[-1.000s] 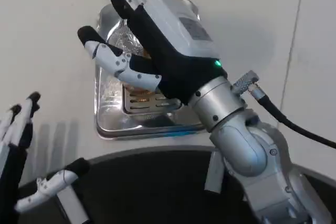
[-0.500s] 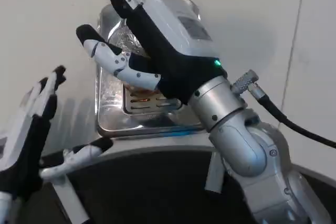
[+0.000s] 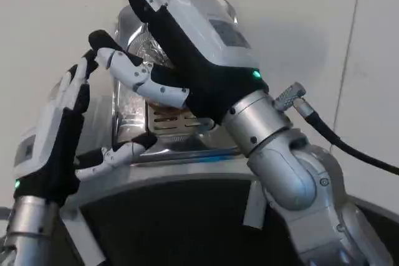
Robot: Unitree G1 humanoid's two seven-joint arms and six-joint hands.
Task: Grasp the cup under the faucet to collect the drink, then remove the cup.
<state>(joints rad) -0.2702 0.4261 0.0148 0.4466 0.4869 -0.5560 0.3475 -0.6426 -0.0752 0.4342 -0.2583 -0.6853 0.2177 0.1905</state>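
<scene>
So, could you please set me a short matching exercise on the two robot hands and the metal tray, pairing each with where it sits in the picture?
Things:
1. left hand
2. right hand
3. shiny metal drip tray

Places:
a. at the centre, reaching over the tray
b. on the white table, partly behind both hands
c. at the left, fingers spread upward

Pairs: 1-c, 2-a, 3-b

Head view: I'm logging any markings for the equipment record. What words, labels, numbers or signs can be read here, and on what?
No text can be read.
Right hand: a grey patch on its white back, like a label, is too blurred to read.
Left hand: a small grey mark on its white back, also unreadable.
Metal drip tray: no lettering visible.
Green lights glow at both wrists; these are lamps, not text.
</scene>
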